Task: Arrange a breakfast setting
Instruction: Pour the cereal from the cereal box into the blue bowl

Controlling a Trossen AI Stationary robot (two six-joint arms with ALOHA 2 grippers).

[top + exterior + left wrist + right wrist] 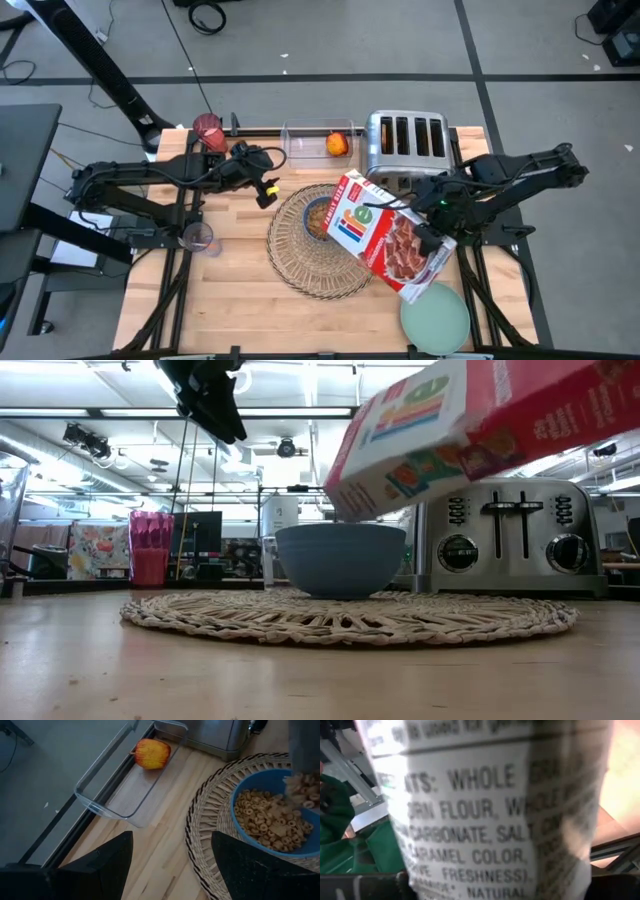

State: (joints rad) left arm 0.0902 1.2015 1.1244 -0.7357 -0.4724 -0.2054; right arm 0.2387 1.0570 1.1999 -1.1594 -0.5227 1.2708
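The round woven placemat (318, 262) lies mid-table with the small blue bowl (318, 213) on it. The bowl holds cereal rings, as the left wrist view (267, 817) shows. My right gripper (432, 225) is shut on the cardboard cereal box (385, 232), which is tilted with its open top end over the bowl. My left gripper (268, 192) is open and empty, raised above the table left of the placemat. The orange-red fruit (337, 144) lies in a clear tray (125, 785). The dark red cup (208, 130) stands at the far left. The pale green plate (435, 316) lies at the near right. The spoon is out of view. My right gripper holds the cereal box at its long narrow side panel (485, 820), about midway along the box, coming slanted down from the table's right. The box hides the contact. The box is lifted clear and slants, its top end (350, 500) down over the bowl.
The silver four-slot toaster (405, 140) stands at the far edge behind the box. A small clear glass (197, 237) stands near the table's left edge. Bare wood lies between the left gripper and the table's near edge.
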